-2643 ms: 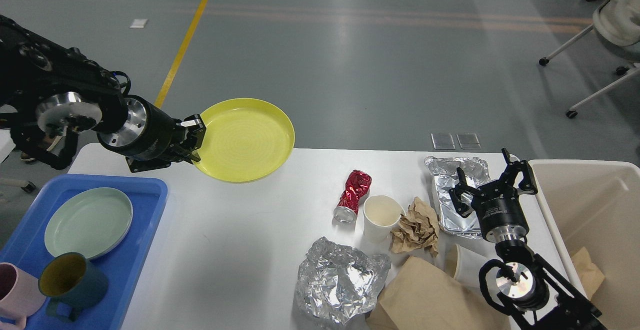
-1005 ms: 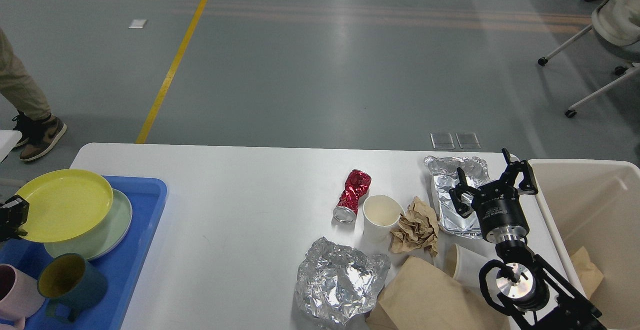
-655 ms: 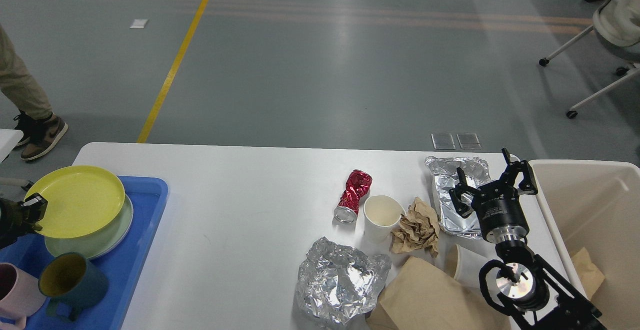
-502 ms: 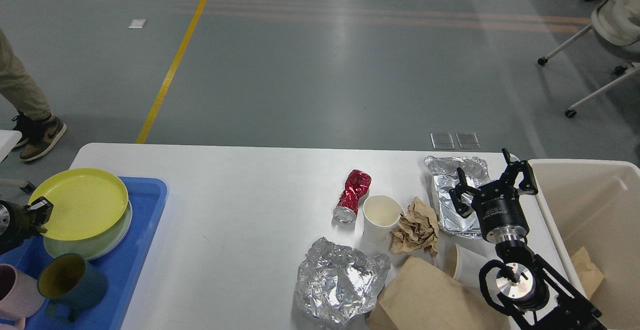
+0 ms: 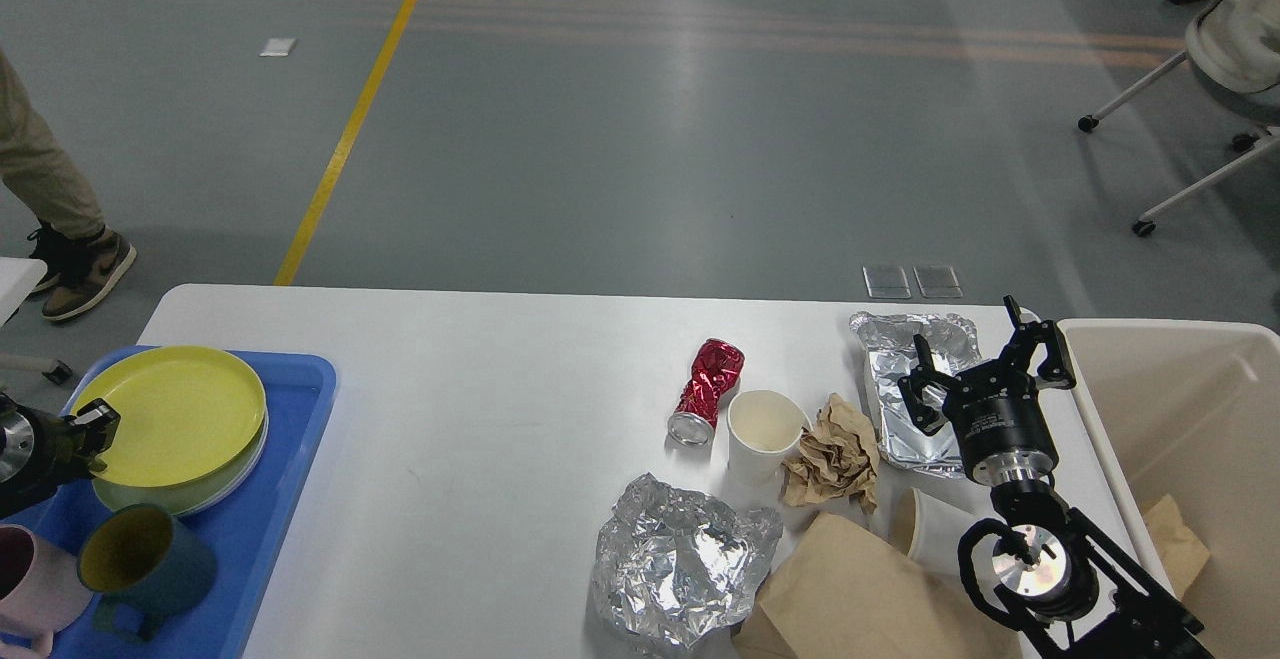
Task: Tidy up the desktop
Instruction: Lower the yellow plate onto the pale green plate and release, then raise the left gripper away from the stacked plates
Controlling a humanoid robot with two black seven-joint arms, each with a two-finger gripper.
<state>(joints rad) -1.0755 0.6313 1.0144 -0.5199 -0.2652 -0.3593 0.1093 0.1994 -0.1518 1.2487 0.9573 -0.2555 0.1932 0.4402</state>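
Your right arm (image 5: 1060, 579) is black, with a silver ring behind the gripper (image 5: 985, 369), a polished disc joint and looped black cables. Your left arm (image 5: 30, 444) shows black housing and a silver disc.

Shiny things and crinkly things on a smooth table

The white table (image 5: 480, 359) is smooth and plain. The foil (image 5: 680, 559) is shiny and wrinkled, and the red can (image 5: 707, 391) is shiny, crushed metal. The brown paper ball (image 5: 830, 451) looks rough and dull. The blue tray (image 5: 290, 419) is smooth plastic.
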